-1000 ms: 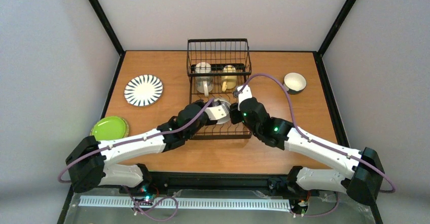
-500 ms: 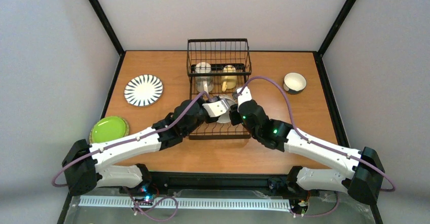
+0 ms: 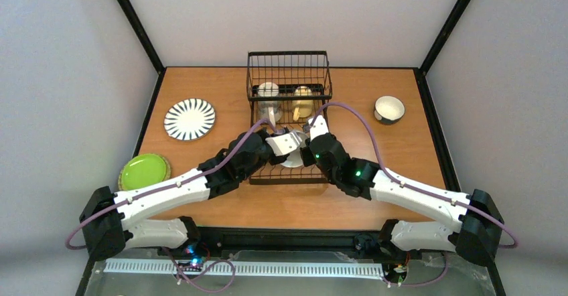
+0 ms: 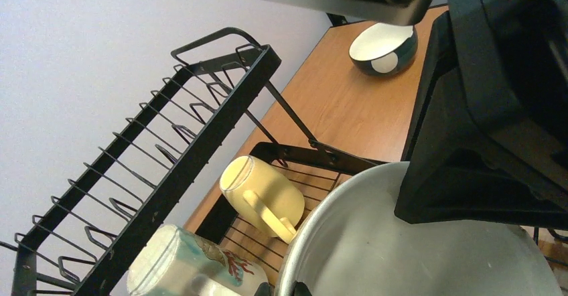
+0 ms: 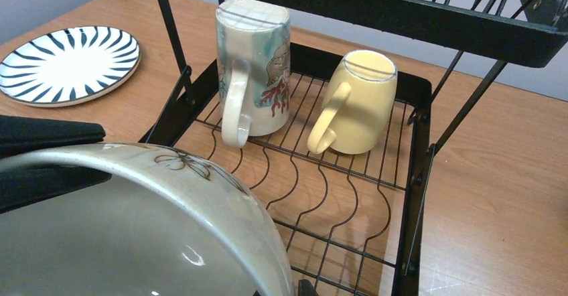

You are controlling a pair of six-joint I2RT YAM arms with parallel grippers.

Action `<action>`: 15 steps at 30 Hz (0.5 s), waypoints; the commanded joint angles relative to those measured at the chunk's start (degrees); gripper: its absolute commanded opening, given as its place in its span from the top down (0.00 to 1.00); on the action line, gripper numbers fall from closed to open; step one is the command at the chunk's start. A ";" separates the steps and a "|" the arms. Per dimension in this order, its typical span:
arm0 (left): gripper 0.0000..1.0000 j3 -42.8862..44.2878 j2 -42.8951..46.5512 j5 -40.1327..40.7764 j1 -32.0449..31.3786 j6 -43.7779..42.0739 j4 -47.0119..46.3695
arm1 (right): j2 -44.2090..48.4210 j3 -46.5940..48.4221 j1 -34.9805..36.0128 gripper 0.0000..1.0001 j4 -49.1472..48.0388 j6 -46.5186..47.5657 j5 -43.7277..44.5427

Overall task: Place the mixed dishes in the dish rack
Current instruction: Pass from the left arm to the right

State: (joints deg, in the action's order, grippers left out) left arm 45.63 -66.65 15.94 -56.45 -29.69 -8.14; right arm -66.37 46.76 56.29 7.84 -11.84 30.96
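Over the curved plate slots of the black wire dish rack [image 5: 402,16], a glazed cream ceramic bowl [image 5: 134,236] hangs tilted between the two arms. The left gripper [image 4: 289,289] is pinched tight on the bowl's rim. The right gripper [image 3: 305,153] sits against the opposite rim, but I cannot tell whether its fingers have clamped it.

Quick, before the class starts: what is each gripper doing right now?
Left gripper: closed, holding the cream bowl by its rim over the dish rack.
Right gripper: at the same bowl; open or closed cannot be told.
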 commanded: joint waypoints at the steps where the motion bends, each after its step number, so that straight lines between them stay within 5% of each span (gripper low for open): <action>1: 1.00 4.36 1.62 -0.65 -0.07 3.40 -2.10 | 0.18 -0.41 0.05 0.98 -1.28 -2.25 5.07; 9: 0.61 5.18 1.57 4.32 -0.02 8.58 0.97 | 0.91 -0.80 0.04 0.98 -1.89 -4.36 9.78; 15: 0.41 11.18 -0.91 7.17 0.06 17.26 9.84 | 0.98 -0.71 0.00 0.98 -4.61 -3.41 12.21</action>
State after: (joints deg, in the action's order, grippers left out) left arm 51.11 -66.28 20.32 -56.47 -20.32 -4.89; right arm -66.37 45.76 56.27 8.88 -14.00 38.50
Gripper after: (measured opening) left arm 0.549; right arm 0.097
